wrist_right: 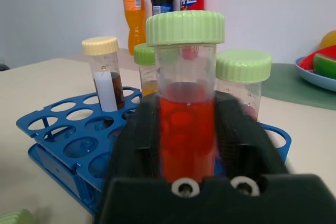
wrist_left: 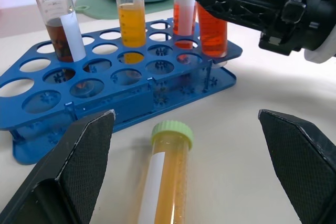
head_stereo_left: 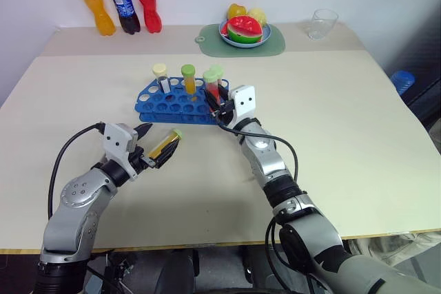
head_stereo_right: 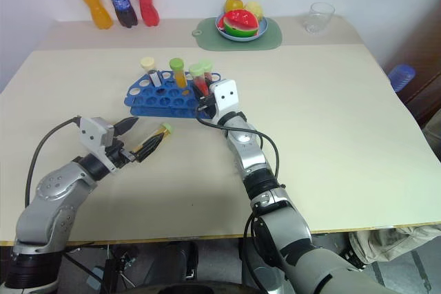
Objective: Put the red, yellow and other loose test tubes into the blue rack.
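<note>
At frame centre, the right pincer (wrist_right: 188, 145) flanks a red tube (wrist_right: 186, 129) standing in the blue rack (head_stereo_left: 165, 105), grip uncertain; the left pincer (wrist_left: 189, 166) gapes around a yellow tube (wrist_left: 165, 182) on the table (head_stereo_left: 344, 115).

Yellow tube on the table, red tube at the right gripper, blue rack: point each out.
yellow tube (wrist_left: 168, 182), left wrist view, on its liquid-filled body below the green cap.
red tube (wrist_right: 186, 129), right wrist view, on the red liquid between the black fingers.
blue rack (head_stereo_left: 169, 113), left eye view, on its front edge.
</note>
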